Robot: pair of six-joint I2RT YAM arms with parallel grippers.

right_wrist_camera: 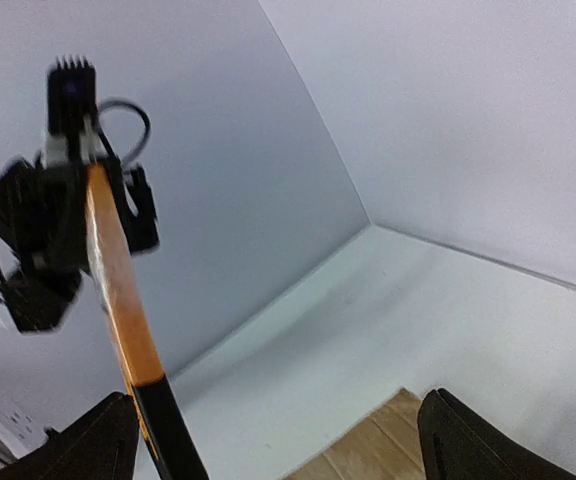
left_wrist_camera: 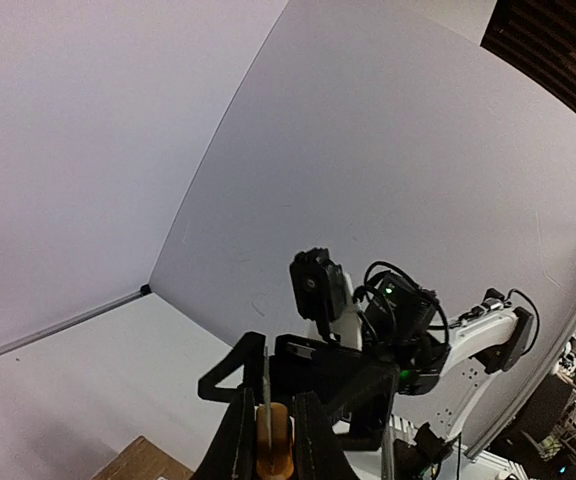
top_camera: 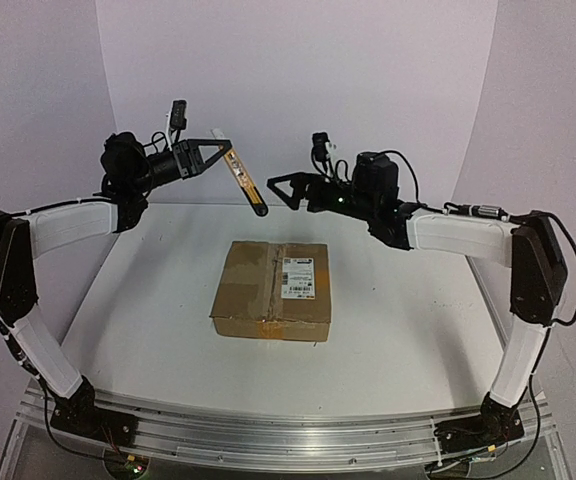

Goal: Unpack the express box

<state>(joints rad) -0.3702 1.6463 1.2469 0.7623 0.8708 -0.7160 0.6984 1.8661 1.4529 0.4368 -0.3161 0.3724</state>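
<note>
Flat brown cardboard express box [top_camera: 272, 290] is seen taped shut at frame centre on the white desk [top_camera: 148, 290], while a slim yellow-black utility knife [top_camera: 244, 183] is pinched aloft by the left jaws, faced by the spread right jaws, presumably for regripping before seam cutting.

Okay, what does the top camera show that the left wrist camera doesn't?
Only the top view: the whole express box with its white label, and the full length of the utility knife held in the left gripper. Only the left wrist view: room clutter past the backdrop. Both: the knife, the right gripper, and at least a corner of the box.
</note>
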